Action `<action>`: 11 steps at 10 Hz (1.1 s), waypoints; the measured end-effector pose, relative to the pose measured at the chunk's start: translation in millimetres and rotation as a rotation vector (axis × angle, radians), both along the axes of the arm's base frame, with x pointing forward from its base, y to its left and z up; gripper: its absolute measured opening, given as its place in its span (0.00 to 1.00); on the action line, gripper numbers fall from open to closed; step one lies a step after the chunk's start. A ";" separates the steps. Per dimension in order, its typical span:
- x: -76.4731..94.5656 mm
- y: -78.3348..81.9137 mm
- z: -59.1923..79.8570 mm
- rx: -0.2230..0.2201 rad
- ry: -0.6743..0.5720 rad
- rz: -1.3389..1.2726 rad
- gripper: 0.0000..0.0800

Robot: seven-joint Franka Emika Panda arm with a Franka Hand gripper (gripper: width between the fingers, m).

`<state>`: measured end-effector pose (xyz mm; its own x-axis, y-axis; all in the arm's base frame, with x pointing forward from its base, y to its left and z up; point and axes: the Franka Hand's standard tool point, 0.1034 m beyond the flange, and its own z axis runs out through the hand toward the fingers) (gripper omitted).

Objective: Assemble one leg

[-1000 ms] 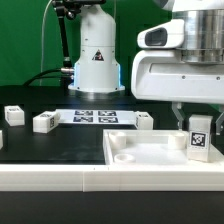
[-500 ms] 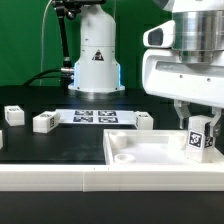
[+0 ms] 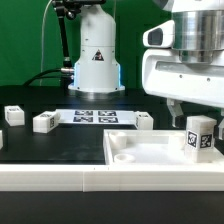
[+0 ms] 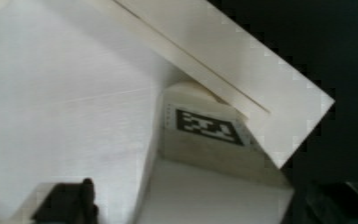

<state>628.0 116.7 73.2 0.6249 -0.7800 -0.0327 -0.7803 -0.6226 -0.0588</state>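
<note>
A leg [image 3: 198, 138], a stubby white post with a square marker on its face, stands slightly tilted on the corner of the large white panel [image 3: 140, 158] at the exterior view's right. My gripper [image 3: 197, 122] hangs over it with one finger on each side. In the wrist view the leg [image 4: 208, 160] lies between the dark fingers [image 4: 69, 200], and a strip of panel [image 4: 51, 90] shows between one finger and the leg. The jaws look open around it.
Four more legs lie on the black table at the left [image 3: 12, 114], left of centre [image 3: 44, 122] and behind the panel [image 3: 144, 121]. The marker board [image 3: 95, 116] lies at the back. The arm's white base [image 3: 97, 60] stands behind it.
The leg's face has turned and it tipped toward the exterior view's right, then came back a little left. The finger at the exterior view's left now stands farther from the leg.
</note>
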 end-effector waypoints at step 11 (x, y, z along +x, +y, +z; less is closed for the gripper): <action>0.0 -1.8 -1.2 -0.045 -0.051 0.952 0.81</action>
<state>628.0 115.0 72.0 0.9979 0.0569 0.0299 0.0581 -0.9975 -0.0395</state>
